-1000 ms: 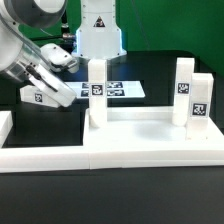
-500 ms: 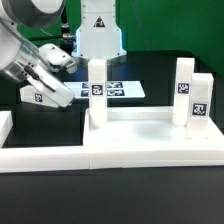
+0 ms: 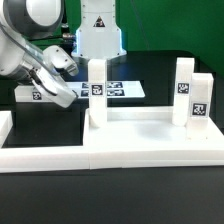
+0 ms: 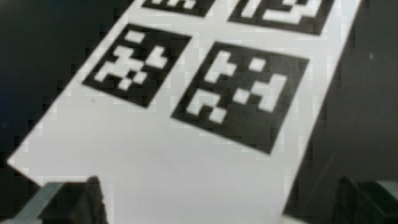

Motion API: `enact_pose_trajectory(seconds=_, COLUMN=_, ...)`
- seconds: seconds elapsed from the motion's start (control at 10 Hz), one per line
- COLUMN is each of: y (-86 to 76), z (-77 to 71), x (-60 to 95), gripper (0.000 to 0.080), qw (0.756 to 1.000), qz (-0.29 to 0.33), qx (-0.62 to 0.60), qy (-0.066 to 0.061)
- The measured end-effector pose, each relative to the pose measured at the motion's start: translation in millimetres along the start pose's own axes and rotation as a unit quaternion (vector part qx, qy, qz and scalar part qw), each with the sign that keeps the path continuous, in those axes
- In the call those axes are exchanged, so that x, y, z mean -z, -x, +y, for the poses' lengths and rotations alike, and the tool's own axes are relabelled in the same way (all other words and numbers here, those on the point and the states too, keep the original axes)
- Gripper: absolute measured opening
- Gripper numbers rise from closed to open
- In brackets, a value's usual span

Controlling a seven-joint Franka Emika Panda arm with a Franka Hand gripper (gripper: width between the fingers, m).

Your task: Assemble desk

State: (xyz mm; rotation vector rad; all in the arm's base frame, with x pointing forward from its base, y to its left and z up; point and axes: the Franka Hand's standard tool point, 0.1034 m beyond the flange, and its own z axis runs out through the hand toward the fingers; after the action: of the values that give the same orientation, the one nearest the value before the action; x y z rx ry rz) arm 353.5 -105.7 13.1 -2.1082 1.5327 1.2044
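In the exterior view the desk's tabletop [image 3: 150, 140] is seen across the lower half of the frame, a white rimmed tray. Three leg blocks are stood upright on it: one [image 3: 96, 90] left of centre, and two close together at the right, the nearer [image 3: 198, 103] partly covering the farther [image 3: 183, 88]. A black-and-white tag is carried on each.

The fourth leg block [image 3: 30, 96] is found at the left edge of the frame, at mid-height, lying on the dark table [image 3: 180, 55] behind the tabletop and well apart from it. Only its left part and one tag are shown; the rest is hidden by the arm [image 3: 28, 40], which reaches in from the upper left. The gripper [image 3: 70, 98] is placed just right of this block, fingers pointed down and toward the frame's right. Whether the block is touched cannot be told from this view.

Behind the left-of-centre leg, the marker board [image 3: 122, 89] is seen flat on the table.

In the wrist view a white tagged surface [image 4: 178, 130] fills most of the frame, with four tags toward the top. The two fingers [image 4: 68, 200] are seen at the lower corners, spread wide with nothing clamped, the white surface lying between and beyond them.
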Motion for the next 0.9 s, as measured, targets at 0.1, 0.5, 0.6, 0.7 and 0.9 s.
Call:
enact_pose_trajectory(seconds=0.1, y=3.2, z=0.4, x=-0.8, gripper=0.0649, qw=1.0, qz=-0.001, qx=-0.002, qy=0.001)
enact_pose_trajectory(seconds=0.5, y=2.1, z=-1.8, x=3.2, gripper=0.0649, qw=1.0, qz=0.004, qx=0.002, qy=0.001)
enact_pose_trajectory(seconds=0.6, y=2.9, z=-2.1, x=5.2, gripper=0.0649, qw=1.0, qz=0.001, qx=0.002, qy=0.001)
enact_pose_trajectory(seconds=0.7, y=2.1, z=-8.1, x=18.4, gripper=0.0649, qw=1.0, qz=-0.007, qx=0.006, qy=-0.003)
enact_pose_trajectory(seconds=0.9, y=-4.8, z=-11.8, x=28.7, gripper=0.0649, qw=1.0, qz=-0.003, qx=0.009, qy=-0.009)
